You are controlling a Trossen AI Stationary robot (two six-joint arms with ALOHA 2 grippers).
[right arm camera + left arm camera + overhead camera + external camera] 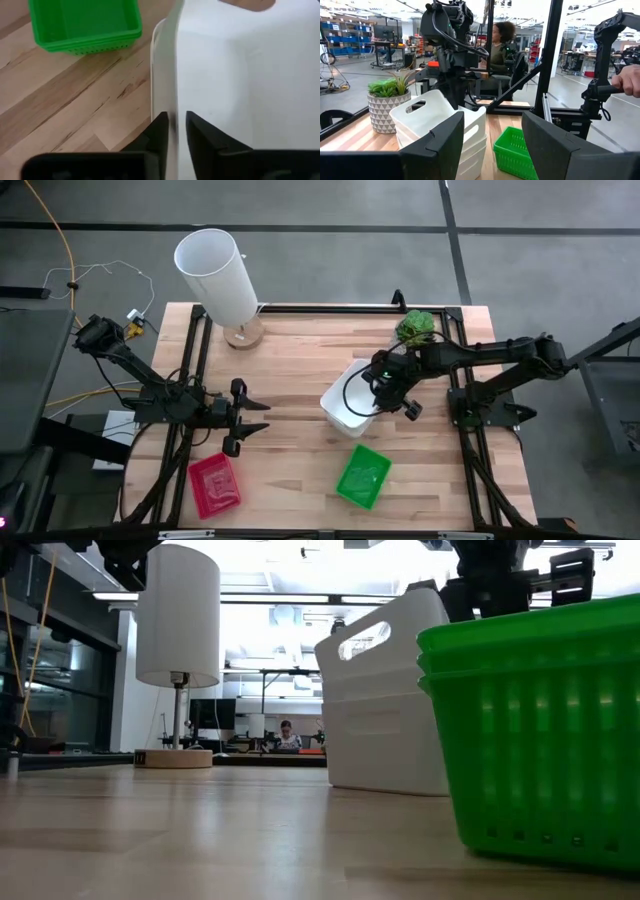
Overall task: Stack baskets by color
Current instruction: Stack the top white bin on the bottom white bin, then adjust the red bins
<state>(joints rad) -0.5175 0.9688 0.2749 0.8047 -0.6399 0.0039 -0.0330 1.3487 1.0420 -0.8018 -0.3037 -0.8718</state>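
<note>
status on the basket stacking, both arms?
Right gripper straddling the top white basket's wall, jaws barely apart. Left gripper open, idle near red stack. Green stack done. Nothing in the way.
</note>
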